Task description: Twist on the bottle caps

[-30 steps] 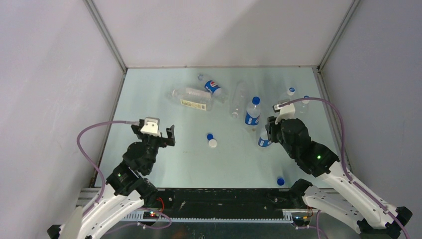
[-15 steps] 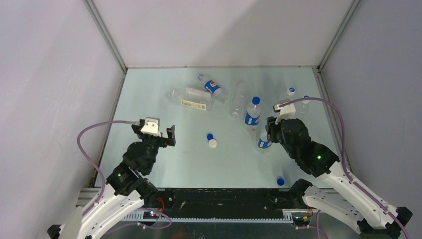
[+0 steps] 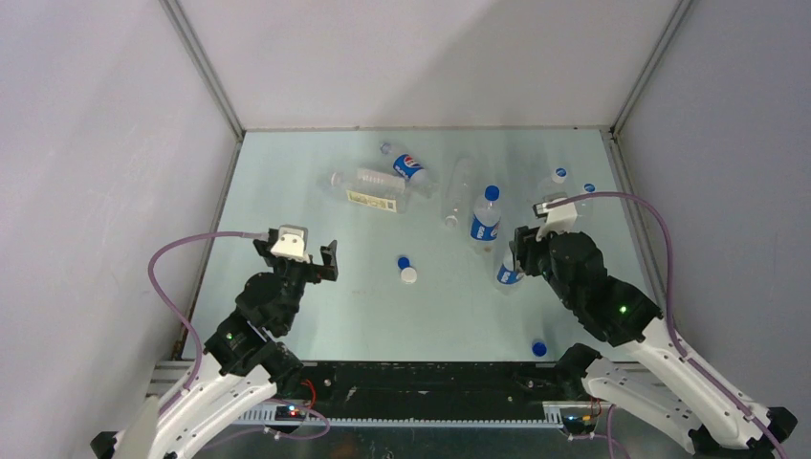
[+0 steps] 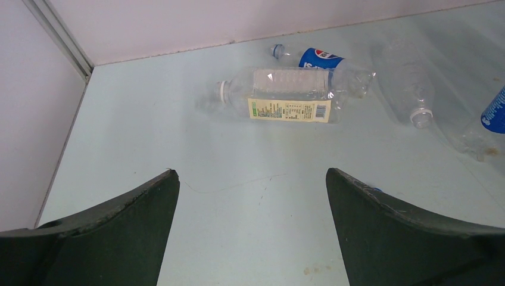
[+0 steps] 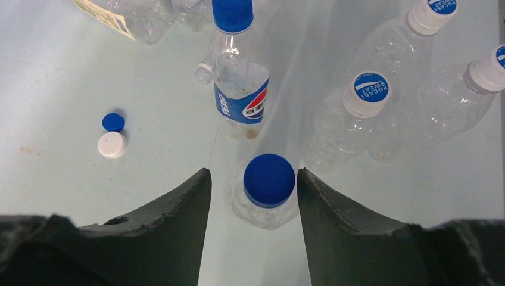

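Blue screw cap (image 5: 269, 180) sits atop an upright clear bottle (image 5: 262, 214), right of centre on the table and between the fingers of the right gripper (image 5: 253, 174). Its jaws stand partly apart, with a clear gap on the cap's left and the other finger just beside it, so nothing is held. Just behind stands a capped Pepsi bottle (image 5: 241, 89). Further left, a loose blue cap (image 5: 113, 122) and a white cap (image 5: 112, 144) lie touching on the pale table (image 5: 71, 77). Left gripper (image 4: 251, 173) hovers wide open and empty, facing a capless pale-labelled bottle (image 4: 286, 98) lying on its side.
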You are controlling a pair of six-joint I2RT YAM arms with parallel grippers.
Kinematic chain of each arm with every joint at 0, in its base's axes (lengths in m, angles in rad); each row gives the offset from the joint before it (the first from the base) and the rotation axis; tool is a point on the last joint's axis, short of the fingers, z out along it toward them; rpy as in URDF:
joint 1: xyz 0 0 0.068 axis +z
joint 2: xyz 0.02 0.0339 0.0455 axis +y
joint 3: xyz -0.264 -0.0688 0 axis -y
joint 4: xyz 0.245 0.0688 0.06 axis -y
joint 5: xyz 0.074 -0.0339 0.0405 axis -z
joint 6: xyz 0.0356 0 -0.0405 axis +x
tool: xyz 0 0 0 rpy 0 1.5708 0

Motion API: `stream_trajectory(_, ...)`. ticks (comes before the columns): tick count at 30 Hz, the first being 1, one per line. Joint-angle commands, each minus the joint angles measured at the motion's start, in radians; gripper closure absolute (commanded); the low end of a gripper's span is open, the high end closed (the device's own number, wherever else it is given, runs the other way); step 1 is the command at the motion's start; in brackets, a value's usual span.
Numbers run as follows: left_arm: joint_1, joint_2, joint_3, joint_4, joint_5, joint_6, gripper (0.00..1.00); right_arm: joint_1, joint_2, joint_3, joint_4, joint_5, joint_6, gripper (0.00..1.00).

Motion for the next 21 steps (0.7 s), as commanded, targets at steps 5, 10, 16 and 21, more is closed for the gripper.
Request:
stream_trajectory(5,0.007,-0.012,0.006,0.039,0.003,0.005,0.0,-0.004,-0.069,0.003,0.027,-0.001,0.012,0.3)
stream_trajectory(10,0.007,-0.04,0.049,-0.006,-0.003,0.008,0.0,-0.005,-0.175,0.003,0.04,-0.007,0.025,0.02)
stream_trajectory(16,0.007,-0.104,0.146,-0.086,-0.01,-0.003,0.0,-0.005,-0.349,0.003,0.053,0.093,0.072,0.01)
stream_trajectory(21,0.006,-0.184,0.198,-0.125,-0.036,-0.018,0.0,-0.005,-0.539,0.003,0.062,-0.037,-0.063,0.01)
